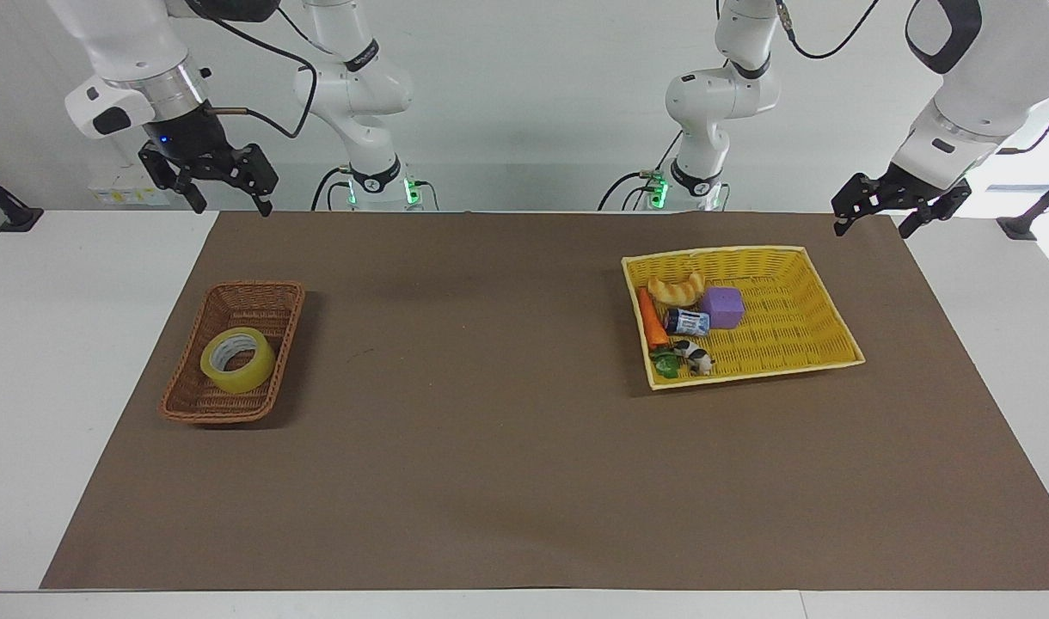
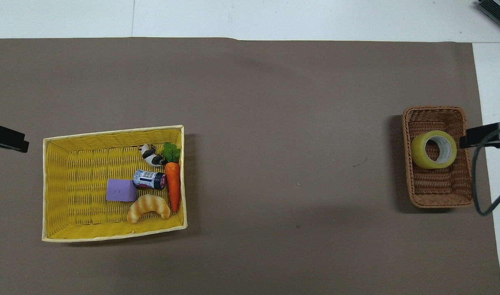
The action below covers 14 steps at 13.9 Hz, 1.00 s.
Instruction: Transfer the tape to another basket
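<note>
— Brown paper mat (image 1: 490,481) covers the white table (image 1: 86,387), with a large bright yellow woven basket (image 1: 800,344) toward the left arm's end. Where is the roll?

— Lying flat in the small brown wicker basket (image 1: 254,301) toward the right arm's end: a wide roll of translucent yellow packing tape (image 1: 248,375), white core facing up. The yellow basket, well apart, is the only other one on the table.

— And the arms?

— Both are raised. The right tool (image 1: 232,202) hangs over the mat's side edge by the brown basket, fingers spread wide, holding nothing. The left tool (image 1: 871,225) waits over the mat's edge near the yellow basket, equally wide and empty.

— How should the roll handle?

— Probably light and stiff, its outer film smooth enough to slip. One finger inside the core and one outside, pinching the wall, looks the surest hold. The wicker sides crowd any grip across the full width.
</note>
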Each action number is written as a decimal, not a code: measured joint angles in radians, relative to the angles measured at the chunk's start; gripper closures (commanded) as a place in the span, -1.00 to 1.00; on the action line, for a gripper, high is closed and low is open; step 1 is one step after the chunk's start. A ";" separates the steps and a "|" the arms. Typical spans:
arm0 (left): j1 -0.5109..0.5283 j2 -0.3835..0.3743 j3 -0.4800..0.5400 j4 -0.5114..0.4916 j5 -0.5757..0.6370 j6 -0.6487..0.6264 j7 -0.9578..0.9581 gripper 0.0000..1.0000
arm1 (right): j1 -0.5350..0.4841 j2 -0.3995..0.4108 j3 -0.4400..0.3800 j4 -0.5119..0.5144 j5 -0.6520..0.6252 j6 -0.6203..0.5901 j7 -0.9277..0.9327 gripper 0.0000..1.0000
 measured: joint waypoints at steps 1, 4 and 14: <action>0.000 0.000 0.000 0.000 0.000 0.000 0.000 -1.00 | 0.000 -0.003 0.000 -0.004 0.000 0.002 0.000 -1.00; 0.000 0.000 0.000 0.000 0.000 0.000 0.000 -1.00 | 0.000 -0.007 0.000 -0.012 0.000 0.002 0.000 -1.00; 0.000 0.000 0.000 0.000 0.000 0.000 0.000 -1.00 | 0.000 -0.007 0.001 -0.013 0.000 0.003 -0.017 -1.00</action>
